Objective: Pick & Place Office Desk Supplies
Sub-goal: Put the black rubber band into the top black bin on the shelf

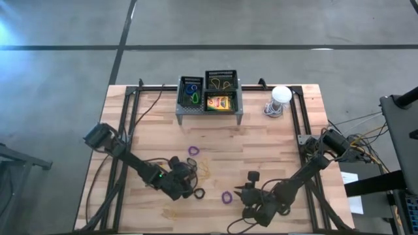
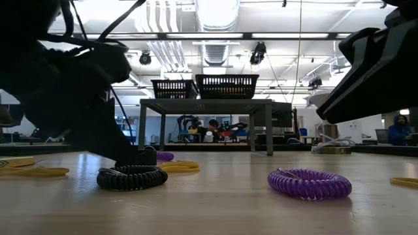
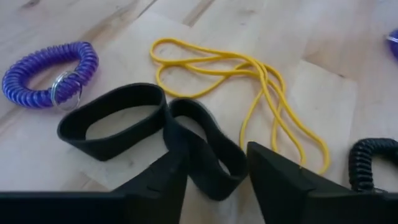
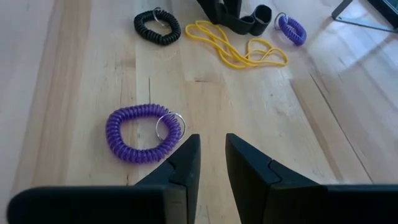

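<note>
Purple coil band (image 2: 309, 183) is lying closest to the low camera, flat on the wooden table (image 1: 261, 140), with the black coil band (image 2: 131, 177) resting to its left.

Going left to right: my left arm is reaching diagonally inward from the table's left edge, bent low, and my left gripper (image 3: 214, 171) is sitting down at the tabletop with its fingers parted around one loop of a flat black band (image 3: 149, 127), not yet pinching it. Yellow rubber bands (image 3: 249, 81) are sprawling just beyond, and a second purple coil (image 3: 50, 74) is lying beside the black band.

My right arm is stretching in from the right edge, angled low toward the front. My right gripper (image 4: 211, 158) is hovering just beside the near purple coil, fingers standing slightly apart and holding nothing.

At the far edge, the mesh rack (image 1: 209, 104) is holding a crayon box (image 1: 220, 102).
</note>
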Robot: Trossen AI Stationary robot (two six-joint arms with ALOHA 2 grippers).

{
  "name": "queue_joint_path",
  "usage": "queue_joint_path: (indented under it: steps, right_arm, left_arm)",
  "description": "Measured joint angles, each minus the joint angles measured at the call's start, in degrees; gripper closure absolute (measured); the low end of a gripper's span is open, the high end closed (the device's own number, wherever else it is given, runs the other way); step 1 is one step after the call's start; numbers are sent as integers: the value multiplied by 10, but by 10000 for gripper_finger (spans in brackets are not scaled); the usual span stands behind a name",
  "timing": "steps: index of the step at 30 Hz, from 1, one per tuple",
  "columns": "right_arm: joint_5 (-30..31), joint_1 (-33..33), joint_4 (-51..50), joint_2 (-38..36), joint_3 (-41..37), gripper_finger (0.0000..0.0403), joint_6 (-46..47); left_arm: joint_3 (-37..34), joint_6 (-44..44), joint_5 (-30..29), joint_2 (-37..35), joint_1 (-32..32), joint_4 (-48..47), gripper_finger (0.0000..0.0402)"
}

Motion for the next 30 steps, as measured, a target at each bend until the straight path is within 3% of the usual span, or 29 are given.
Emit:
queue_joint_path:
  steps: [9,13,18,24,30]
  right_arm:
    - [1,0,1,0,0,329,0]
    - [1,0,2,0,0,329,-1]
    - [1,-1,5,0,0,335,-4]
    - [3,-3,11,0,0,330,-9]
    - [5,-3,12,0,0,329,-10]
  left_arm:
    - [29,-9,32,-19,2,-54,385]
    - [103,-2,72,-44,2,-166,391]
    - [257,66,95,-61,29,-335,392]
    - [431,244,143,-62,145,-458,392]
    - [505,419,196,-61,315,-458,393]
